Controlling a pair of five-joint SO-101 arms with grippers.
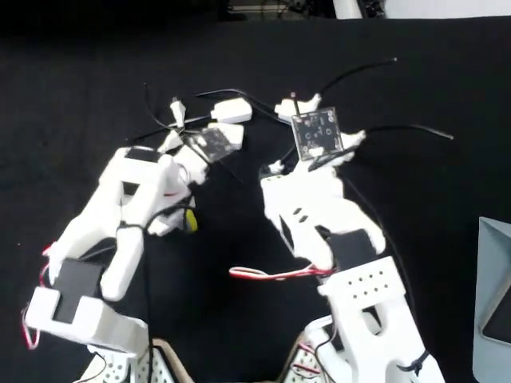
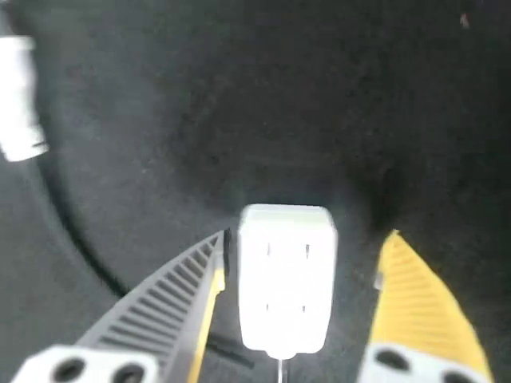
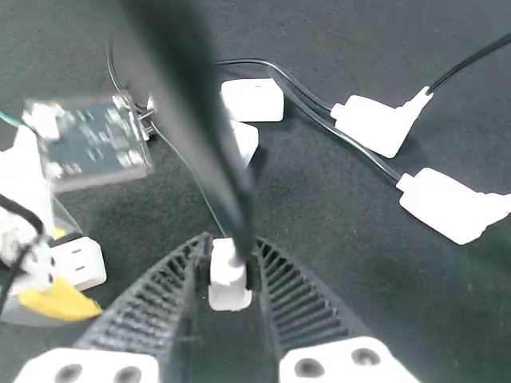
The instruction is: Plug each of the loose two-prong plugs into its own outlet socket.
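Two sets of jaws sit over the black cloth-covered table (image 1: 72, 56): the right gripper (image 3: 230, 247) is pinched tight on a small white two-prong plug (image 3: 227, 291), which sits squarely between its ribbed fingers (image 3: 160, 295) with a thick black cord (image 3: 180, 96) rising out of the grip. Over on the other side, the left gripper (image 2: 307, 235) has its jaws spread wide around a white rectangular outlet socket block (image 2: 286, 279), lying slots-up on the cloth between them, hard by the grey ribbed finger (image 2: 172, 299) with a clear gap to the yellow finger (image 2: 419, 295). Two white outlet sockets, each with a plug already in it, lie on the cloth beyond the right gripper.
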